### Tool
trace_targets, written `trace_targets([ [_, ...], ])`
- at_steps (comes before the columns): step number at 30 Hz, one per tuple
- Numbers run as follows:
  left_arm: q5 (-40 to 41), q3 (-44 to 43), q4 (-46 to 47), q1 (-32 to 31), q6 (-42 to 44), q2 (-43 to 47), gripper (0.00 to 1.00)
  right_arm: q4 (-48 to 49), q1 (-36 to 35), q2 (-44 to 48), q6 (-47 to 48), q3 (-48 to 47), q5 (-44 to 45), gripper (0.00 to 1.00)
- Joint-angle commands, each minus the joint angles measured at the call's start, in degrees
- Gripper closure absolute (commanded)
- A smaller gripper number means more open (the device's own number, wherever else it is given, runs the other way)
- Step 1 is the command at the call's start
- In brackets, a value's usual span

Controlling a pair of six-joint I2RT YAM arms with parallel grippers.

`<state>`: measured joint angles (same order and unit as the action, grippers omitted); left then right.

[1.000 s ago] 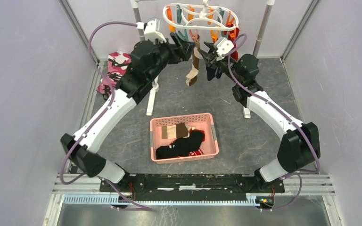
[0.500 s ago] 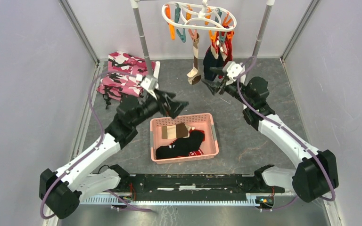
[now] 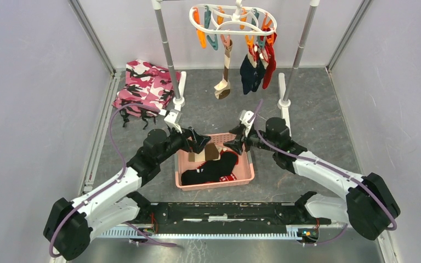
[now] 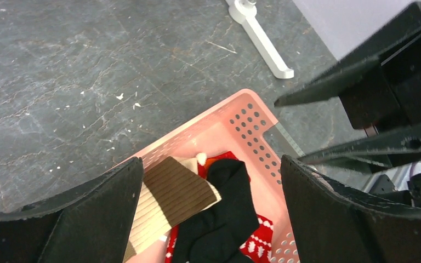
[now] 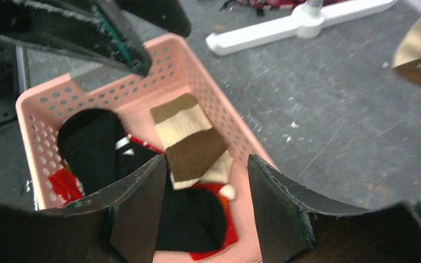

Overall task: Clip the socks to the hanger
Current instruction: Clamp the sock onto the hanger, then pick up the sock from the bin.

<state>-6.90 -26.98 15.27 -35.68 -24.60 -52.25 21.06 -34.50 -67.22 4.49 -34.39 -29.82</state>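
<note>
Hovering over 1 basket point(image 3: 250, 164): L hand point(image 3: 202, 143), R hand point(image 3: 231, 145), both spread.

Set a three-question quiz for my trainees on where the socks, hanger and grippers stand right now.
1. True or false: the left gripper and right gripper are both open and empty.
2. On the hanger, which sock hangs furthest toward the left arm's side? A tan, B red, C navy.
3. What holds the unclipped socks?
Key: 1 true; 2 A, the tan sock; 3 the pink basket.
</note>
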Motion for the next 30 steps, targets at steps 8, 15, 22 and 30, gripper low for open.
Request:
trace_targets([
  [8, 9.1, 2.9, 1.4, 0.4, -0.8, 0.9, 0.05, 0.1, -9.2, -14.8, -6.9, -4.3, 15.1, 0.40],
  [15, 14.9, 9.0, 4.4, 0.4, -0.9, 8.6, 0.06, 0.2, -13.9, -24.8, -10.5, -9.9, 26.8, 0.42],
  [22, 17.1, 11.6, 4.7, 0.4, -0.6, 11.8, 0.06, -0.4, -15.5, -29.9, -10.7, -13.2, 30.6, 0.44],
  [30, 17.4, 12.5, 4.5, 0.4, -0.5, 13.7, 0.06, 0.2, -16.7, -32.6, -12.1, -13.2, 30.0, 0.52],
])
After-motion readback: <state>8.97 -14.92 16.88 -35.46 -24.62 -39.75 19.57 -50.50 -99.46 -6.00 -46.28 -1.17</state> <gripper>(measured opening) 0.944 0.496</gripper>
